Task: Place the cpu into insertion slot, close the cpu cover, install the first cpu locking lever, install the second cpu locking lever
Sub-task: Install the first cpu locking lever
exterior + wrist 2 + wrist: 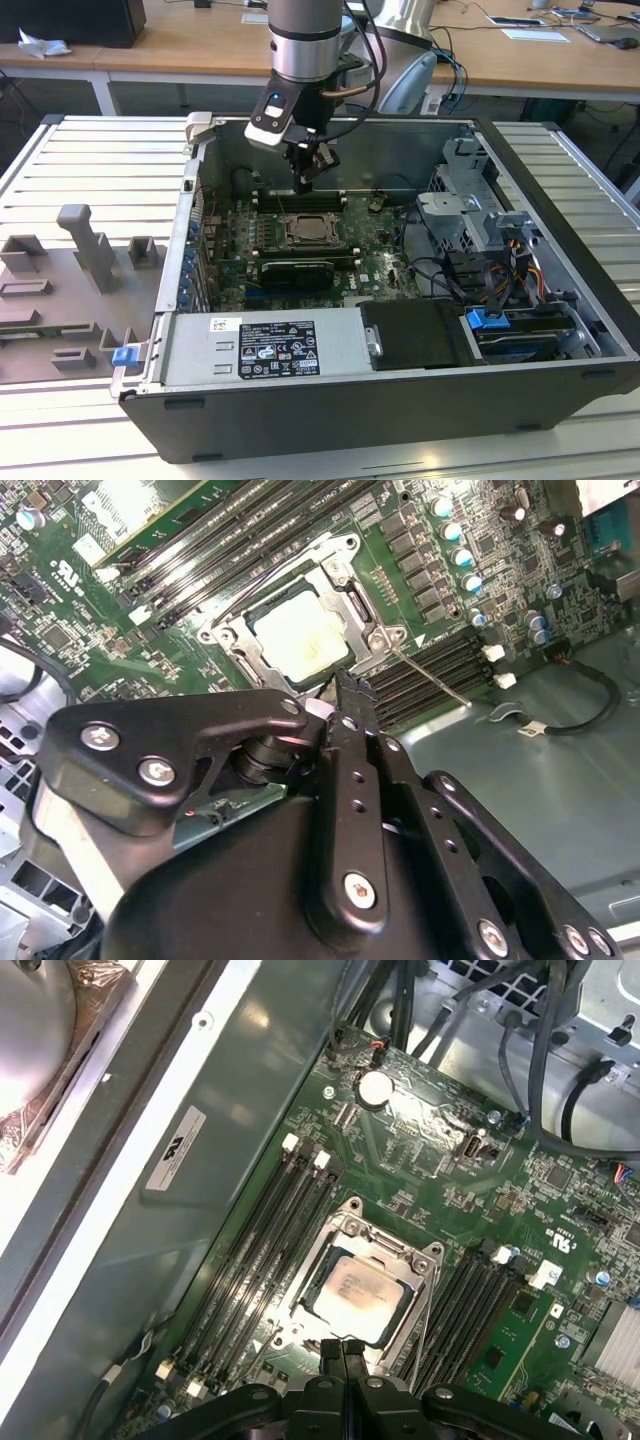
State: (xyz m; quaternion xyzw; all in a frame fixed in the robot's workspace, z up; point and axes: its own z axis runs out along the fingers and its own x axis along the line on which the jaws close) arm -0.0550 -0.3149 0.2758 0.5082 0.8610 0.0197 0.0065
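Chip (360,1290) seated in its socket on the green board (375,262) inside the open computer case (300,400), its pale metal face showing through the cut-out of the cover plate (408,1260), which we judge to lie flat over it. We see the gripper (343,1355) hanging just above one edge of the socket, its two black fingers pressed together with nothing between them. In the second wrist view the fingertips (347,685) hover beside a corner of the plate, close to a thin wire lever (430,675) that slants away from the socket across the memory slots; whether it is latched we cannot tell. We judge the chip light, stiff and easily harmed on its underside, best held by two opposite edges and never by its face. The plate looks thin but rigid, so a push on its bare rim should move it. The lever is likely springy and will resist. Its free end gives the best purchase, though smooth wire may slip off a fingertip.
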